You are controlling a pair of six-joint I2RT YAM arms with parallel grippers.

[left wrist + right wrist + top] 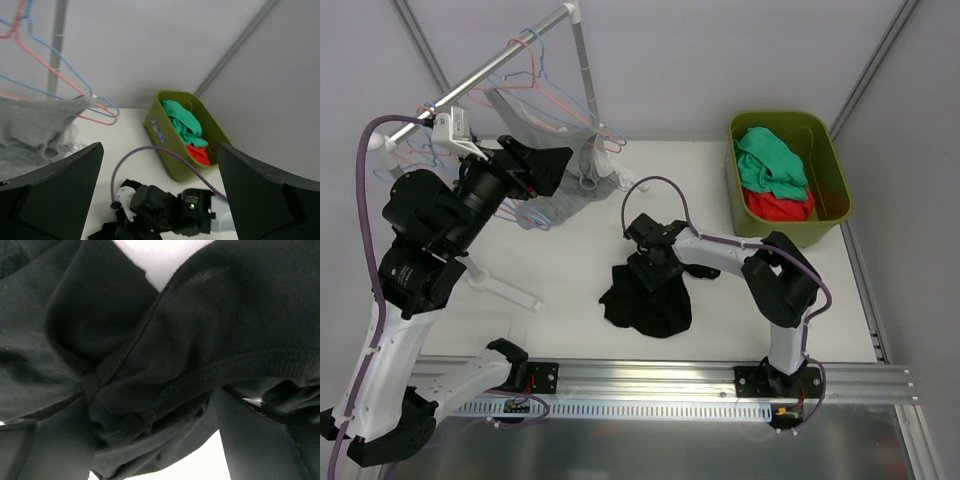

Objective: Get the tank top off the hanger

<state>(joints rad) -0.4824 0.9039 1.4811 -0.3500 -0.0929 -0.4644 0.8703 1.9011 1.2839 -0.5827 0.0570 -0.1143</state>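
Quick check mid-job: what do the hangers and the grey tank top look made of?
Hangers: thin wire, likely plastic-coated, given smooth red and blue strands. Grey tank top: soft matte knit, probably cotton jersey; it sags in limp folds.

**Where things sit on your table**

At your far left, the rail [490, 65] carries the hangers [535, 75]. The tank top [570, 195] hangs from one, just beside your left gripper [545, 168]. The bin [780, 118] stands on the table [570, 275] at the far right, with clothes [775, 175] in it. Between them and nearer you, a crumpled garment [645, 308] lies under your right gripper [650, 265].
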